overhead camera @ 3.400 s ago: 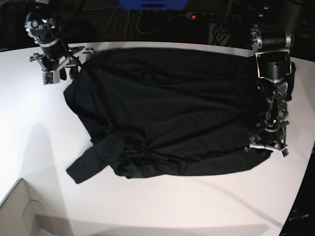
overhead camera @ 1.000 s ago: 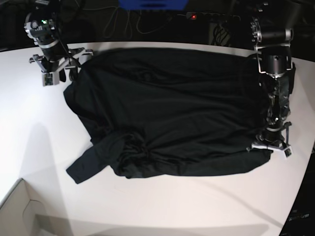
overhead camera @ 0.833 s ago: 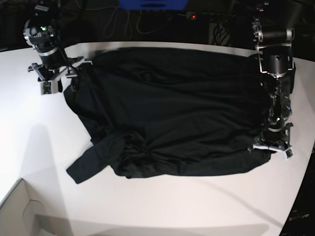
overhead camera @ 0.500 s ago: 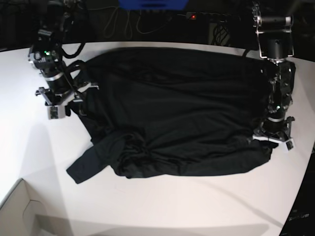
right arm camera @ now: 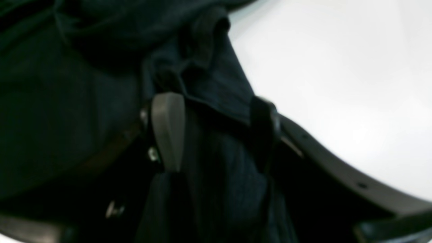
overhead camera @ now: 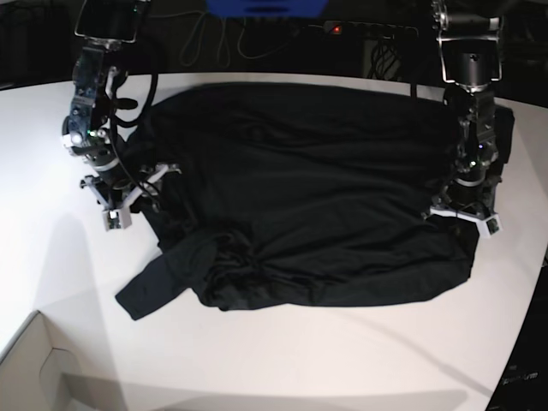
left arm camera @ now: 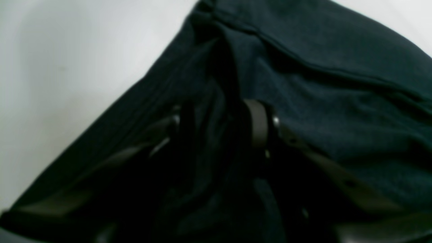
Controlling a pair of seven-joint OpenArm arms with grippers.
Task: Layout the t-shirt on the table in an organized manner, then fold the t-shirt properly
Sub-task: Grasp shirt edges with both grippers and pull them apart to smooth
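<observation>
Shirt still unfolded as both tools shift

The black shirt (overhead camera: 317, 188) lies rumpled along the robot-side edge of the white surface (overhead camera: 342, 364), a sleeve (overhead camera: 154, 287) bunched toward the opposite edge. The right tool (right arm camera: 216, 133) has swung inward over its side; the left tool (left arm camera: 216, 123) has drawn back toward the robot. Each one's fingers stand apart, cloth beneath, unclamped. The cloth's outline has barely changed, suggesting that straightening must precede folding. No brand or lettering is readable.
</observation>
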